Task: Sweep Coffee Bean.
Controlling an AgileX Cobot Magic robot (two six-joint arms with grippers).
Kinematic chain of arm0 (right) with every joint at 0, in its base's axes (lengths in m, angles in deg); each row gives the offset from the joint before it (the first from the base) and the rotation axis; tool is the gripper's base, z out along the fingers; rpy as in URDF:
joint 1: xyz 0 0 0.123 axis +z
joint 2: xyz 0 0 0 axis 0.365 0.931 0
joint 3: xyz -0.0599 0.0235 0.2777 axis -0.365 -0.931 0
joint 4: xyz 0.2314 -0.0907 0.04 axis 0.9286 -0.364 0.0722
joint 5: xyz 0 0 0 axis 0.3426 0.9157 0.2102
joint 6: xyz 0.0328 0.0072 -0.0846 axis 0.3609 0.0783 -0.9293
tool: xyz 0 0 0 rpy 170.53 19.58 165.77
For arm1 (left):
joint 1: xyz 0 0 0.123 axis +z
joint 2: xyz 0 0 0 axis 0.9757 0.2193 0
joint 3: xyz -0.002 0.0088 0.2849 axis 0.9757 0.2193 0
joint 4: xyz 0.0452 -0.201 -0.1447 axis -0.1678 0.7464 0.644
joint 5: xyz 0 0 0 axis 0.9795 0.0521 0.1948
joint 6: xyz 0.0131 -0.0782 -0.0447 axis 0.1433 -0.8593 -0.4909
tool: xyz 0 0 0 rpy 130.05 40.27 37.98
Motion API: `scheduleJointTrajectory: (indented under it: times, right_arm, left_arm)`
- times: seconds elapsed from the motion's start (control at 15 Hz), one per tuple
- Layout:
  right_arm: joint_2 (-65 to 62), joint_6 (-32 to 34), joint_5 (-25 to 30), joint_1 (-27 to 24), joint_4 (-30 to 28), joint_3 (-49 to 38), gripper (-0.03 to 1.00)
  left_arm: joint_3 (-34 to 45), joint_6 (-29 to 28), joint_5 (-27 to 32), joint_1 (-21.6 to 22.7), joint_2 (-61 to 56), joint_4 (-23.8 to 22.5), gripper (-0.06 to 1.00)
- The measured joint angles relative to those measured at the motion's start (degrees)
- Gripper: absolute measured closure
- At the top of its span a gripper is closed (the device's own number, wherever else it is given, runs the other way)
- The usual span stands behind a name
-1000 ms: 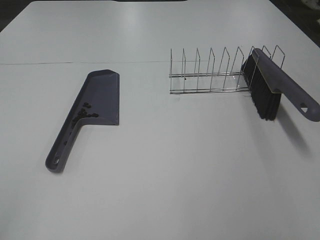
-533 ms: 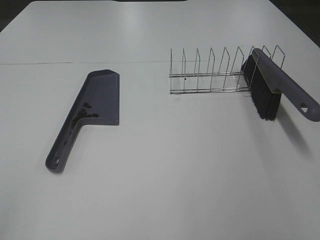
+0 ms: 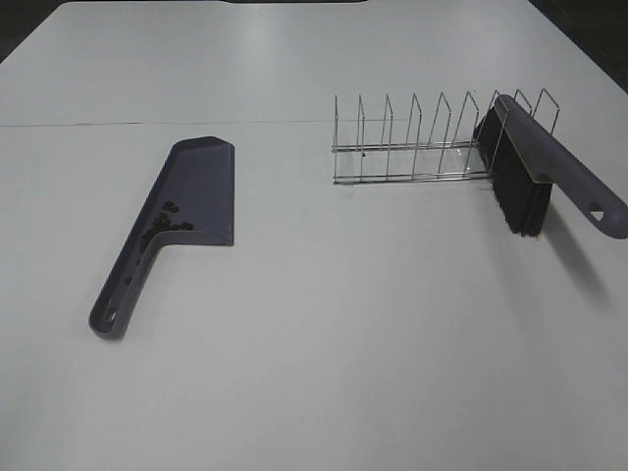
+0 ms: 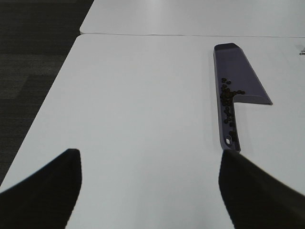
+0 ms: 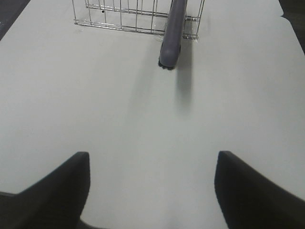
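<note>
The coffee beans (image 3: 167, 224) lie as a small dark cluster inside the purple dustpan (image 3: 201, 186), where the pan meets its handle. The dustpan lies flat on the left of the white table. In the left wrist view the beans (image 4: 228, 98) trail along the dustpan (image 4: 240, 71) toward its handle. The purple brush (image 3: 549, 162) with black bristles rests in the wire rack (image 3: 412, 147) at the right. My left gripper (image 4: 148, 153) is open and empty, well short of the dustpan. My right gripper (image 5: 152, 154) is open and empty, short of the brush (image 5: 172, 33). Neither gripper shows in the exterior view.
The wire rack (image 5: 119, 14) stands at the back right with several upright dividers. A seam (image 3: 147, 124) runs across the table behind the dustpan. Dark floor (image 4: 28, 57) lies beyond the table's left edge.
</note>
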Motion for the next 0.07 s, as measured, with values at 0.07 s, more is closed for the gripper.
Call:
scheduleJointTrajectory:
  times: [0.07]
  right_arm:
    - [0.0,0.0,0.0,0.0,0.06,0.0,0.33]
  left_arm:
    - [0.0,0.0,0.0,0.0,0.0,0.0,0.22]
